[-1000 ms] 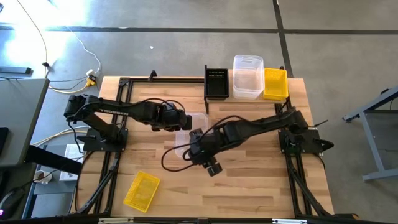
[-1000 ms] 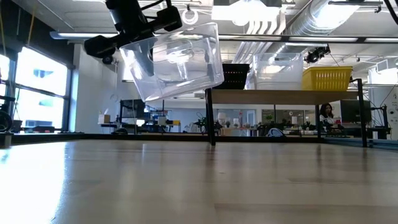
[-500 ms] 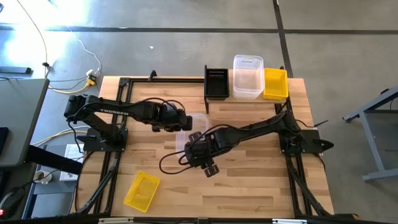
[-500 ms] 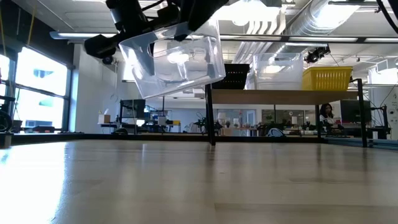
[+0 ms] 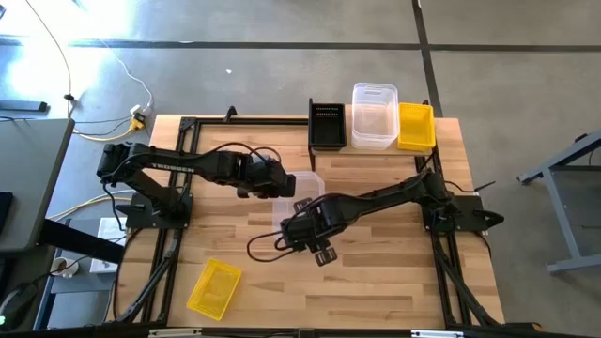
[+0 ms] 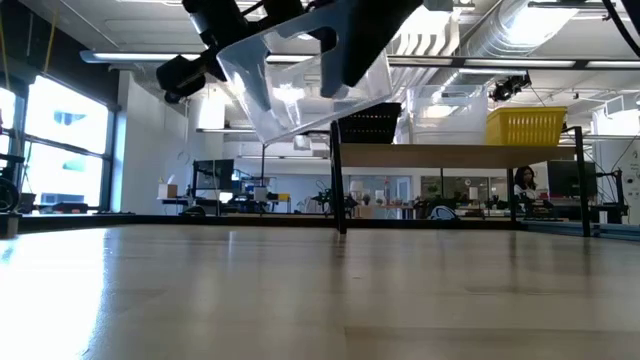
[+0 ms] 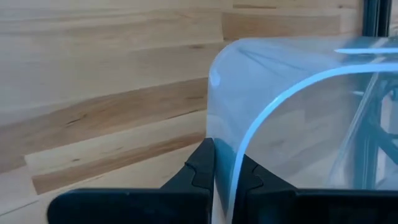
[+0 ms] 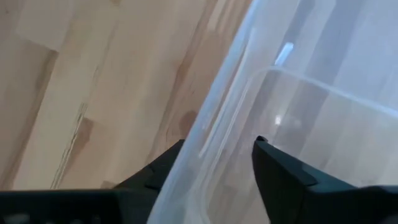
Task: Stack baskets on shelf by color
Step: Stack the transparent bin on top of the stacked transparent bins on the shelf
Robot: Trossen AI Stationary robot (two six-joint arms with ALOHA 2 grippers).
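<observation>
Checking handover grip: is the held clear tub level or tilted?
Tilted. In the low view the clear tub hangs off the table, one end lower, between left gripper and right gripper.

I count two clear tubs — one on the shelf (image 5: 374, 116), one aloft (image 5: 299, 194) — two yellow baskets (image 5: 416, 126) (image 5: 214, 287), and one black basket (image 5: 327, 124).

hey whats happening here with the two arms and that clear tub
The left gripper holds a clear tub by its rim, tilted in the air above mid-table. The right gripper has its fingers open astride the tub's wall, apparently to take it over. On the shelf sit a black basket, clear tubs and a yellow basket. Another yellow basket lies on the table.
</observation>
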